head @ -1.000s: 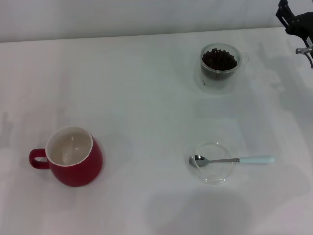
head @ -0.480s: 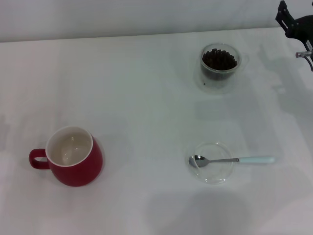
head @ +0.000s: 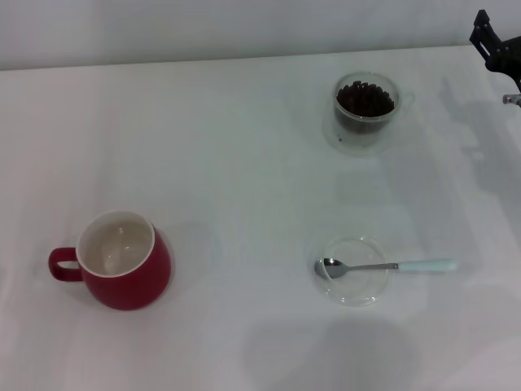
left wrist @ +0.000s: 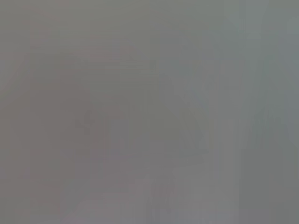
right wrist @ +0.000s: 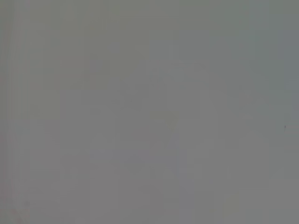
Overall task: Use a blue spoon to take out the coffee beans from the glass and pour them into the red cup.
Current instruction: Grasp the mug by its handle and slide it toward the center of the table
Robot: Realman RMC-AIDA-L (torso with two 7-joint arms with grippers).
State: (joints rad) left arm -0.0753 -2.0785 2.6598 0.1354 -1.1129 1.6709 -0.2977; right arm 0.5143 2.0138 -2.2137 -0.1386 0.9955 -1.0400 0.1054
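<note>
On the white counter (head: 244, 163), the saucer (head: 356, 285) serves as the landmark: a flat, clear, round dish near the front, toward the right side. The spoon (head: 387, 265) lies across it, its shiny metal bowl resting inside the saucer and its pale blue handle reaching out past the saucer's right rim onto the counter. Straight behind the saucer, well apart from it, stands the glass (head: 365, 112), small, round and thick-walled, filled nearly to the brim with a heap of dark, near-black beans (head: 365, 98). Far to the left of the saucer and level with it sits the cup (head: 122, 261), glossy red, rounded and wider at its base, upright, with a cream-white inside and its loop handle pointing left, away from the saucer.

Only the head view shows any of this. It also catches a dark part of the right hand (head: 498, 49) at the far right edge, behind and right of the saucer, beyond the glass and above the counter; whether its fingers are spread or pressed together cannot be told. Both wrist views show a plain, featureless grey field with nothing to make out. The left hand appears in no view.
</note>
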